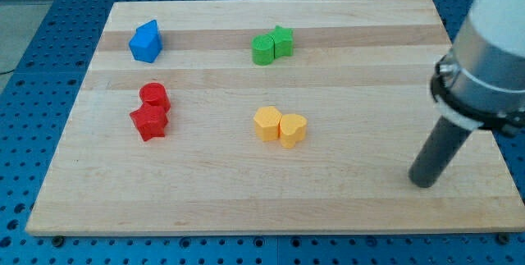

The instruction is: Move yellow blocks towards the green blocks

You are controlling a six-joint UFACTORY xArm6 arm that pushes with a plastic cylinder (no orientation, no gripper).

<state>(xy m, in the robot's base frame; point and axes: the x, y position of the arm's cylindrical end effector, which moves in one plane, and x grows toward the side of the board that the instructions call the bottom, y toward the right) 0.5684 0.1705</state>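
Nearest the lens, my tip (424, 183) rests on the board (344, 207) at the view's lower right, well apart from every block. No jaws fitted — only a rod. Yellow pair (280, 125) sits touching, mid-board; green pair (271, 45) lies directly toward the view's top. Recommendation: bring my tip round below the yellow pair, centre on their seam, then push straight up — off-centre contact would likely split them.
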